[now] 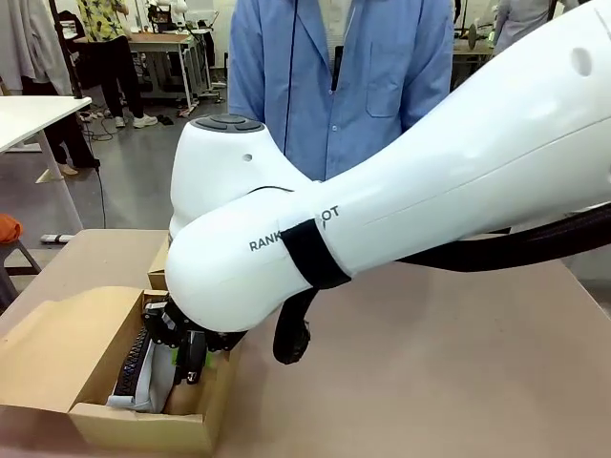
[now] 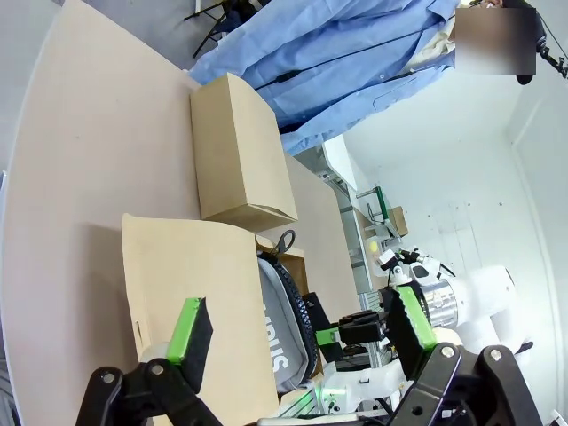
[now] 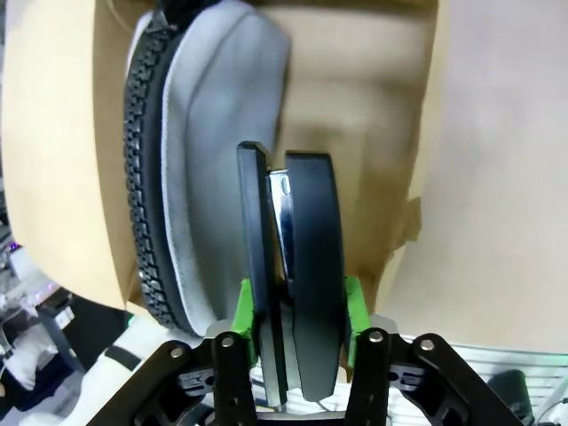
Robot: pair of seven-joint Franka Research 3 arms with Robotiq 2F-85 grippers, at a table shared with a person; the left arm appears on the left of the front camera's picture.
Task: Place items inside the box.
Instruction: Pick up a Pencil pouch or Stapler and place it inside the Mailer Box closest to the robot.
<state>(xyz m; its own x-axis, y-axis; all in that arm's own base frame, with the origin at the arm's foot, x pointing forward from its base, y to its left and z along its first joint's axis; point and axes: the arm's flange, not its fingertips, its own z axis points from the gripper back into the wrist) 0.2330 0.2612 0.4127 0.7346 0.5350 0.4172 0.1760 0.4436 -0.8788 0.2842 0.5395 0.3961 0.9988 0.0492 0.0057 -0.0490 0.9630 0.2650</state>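
The worktop (image 1: 449, 363) carries an open box (image 1: 143, 427) at its near left corner, and the right arm (image 1: 430, 162) reaches across into it, so the step in hand looks to be setting a stapler down inside. The box's flap (image 1: 57, 348) lies folded out to the left, away from the arm. A smaller closed box (image 2: 238, 151) stands just behind, and neither blocks the way in. A grey pencil case (image 3: 209, 124) stands on edge along one wall, leaving a strip of bare cardboard floor beside it. The black stapler (image 3: 300, 222) hangs at the mouth of that strip, just beside the case; whether they touch I cannot tell. The right hand (image 3: 300, 297) pinches it by its flat sides between the green pads, with its length pointing down into the box. To do this well, lower straight along the stapler's length, parallel to the case, so that it neither drags on the zip nor catches the opposite wall. Let go only once the nose is on the floor or close above it. One finger sits on the case's side, so spread just enough to free the stapler, then lift straight out. The left hand (image 2: 297, 324) hangs spread and empty above the flap, near the right hand, and is best held off so the two do not meet.
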